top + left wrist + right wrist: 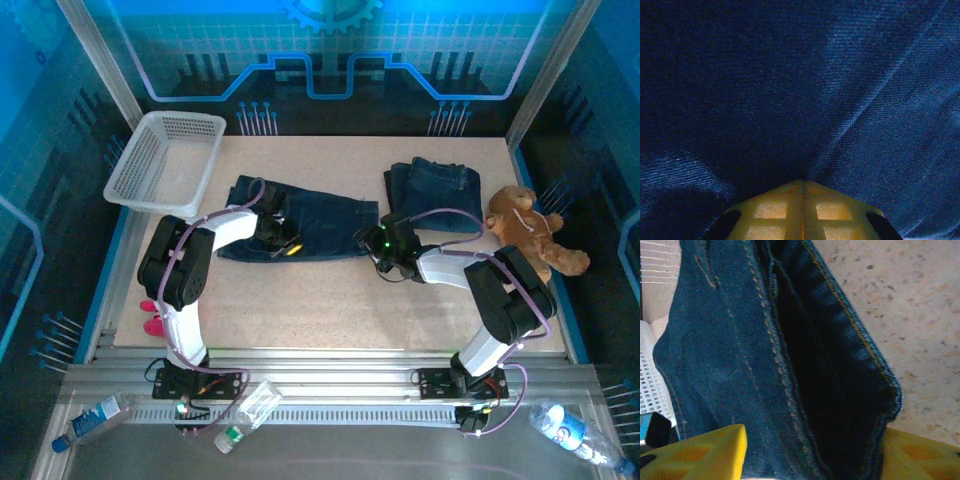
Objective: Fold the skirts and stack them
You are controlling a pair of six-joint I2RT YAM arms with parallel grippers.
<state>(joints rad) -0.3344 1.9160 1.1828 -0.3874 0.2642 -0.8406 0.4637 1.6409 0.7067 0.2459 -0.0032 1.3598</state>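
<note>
Both tools on denim skirt [325,225], spread flat mid surface [330,310].
L tool [802,184] fully closed, pinching a fold near skirt's middle, creases fanning out from tips. R tool [812,435] part-open, jaws astride skirt's right hem edge, not clamped. 2nd denim skirt [440,188] folded at back right, beside teddy bear [530,232]. White basket [165,160] back left.

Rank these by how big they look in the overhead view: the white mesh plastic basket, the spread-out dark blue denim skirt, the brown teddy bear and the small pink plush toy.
Largest: spread-out dark blue denim skirt and white mesh plastic basket, too alike to rank.
Then: brown teddy bear.
Smallest: small pink plush toy.
</note>
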